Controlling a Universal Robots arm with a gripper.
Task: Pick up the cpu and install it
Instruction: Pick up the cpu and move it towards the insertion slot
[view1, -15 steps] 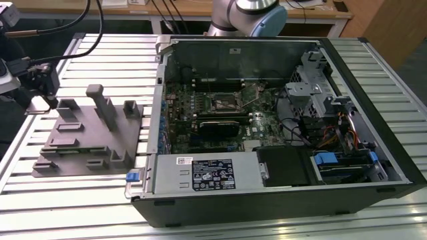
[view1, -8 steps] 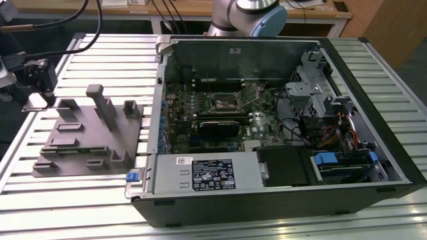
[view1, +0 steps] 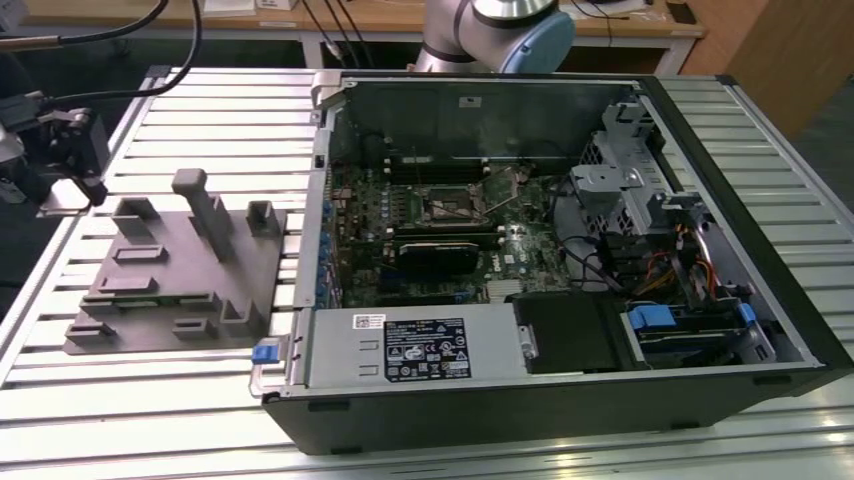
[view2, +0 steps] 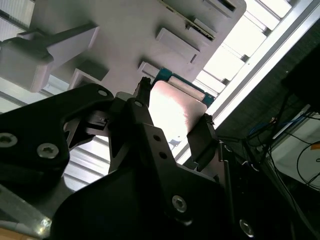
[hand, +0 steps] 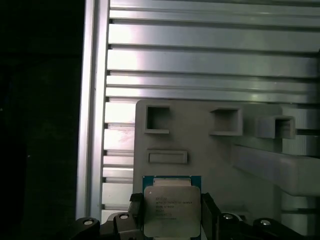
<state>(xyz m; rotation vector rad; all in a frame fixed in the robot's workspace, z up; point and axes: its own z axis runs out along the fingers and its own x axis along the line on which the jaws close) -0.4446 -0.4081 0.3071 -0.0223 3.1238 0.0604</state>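
Note:
The cpu (hand: 172, 210) is a flat square chip with a silver-grey top and a teal-edged board. It sits between the two black fingers (hand: 135, 212) of my gripper (hand: 171, 215), which is shut on its opposite sides. In the second wrist view the cpu (view2: 175, 107) shines between the fingertips (view2: 141, 95), held clear above the grey plastic fixture (view2: 130, 35). In the exterior view my gripper (view1: 64, 195) hangs over the far end of the fixture (view1: 167, 270) on that view's left. The open socket (view1: 447, 207) lies on the motherboard inside the case.
The open computer case (view1: 561, 400) lies on its side on the ribbed aluminium table (view1: 160, 400), to the exterior view's right of the fixture. A black heatsink block (view1: 434, 255), drive cage (view1: 627, 190) and cables crowd the case. The arm's base (view1: 501, 35) stands behind it.

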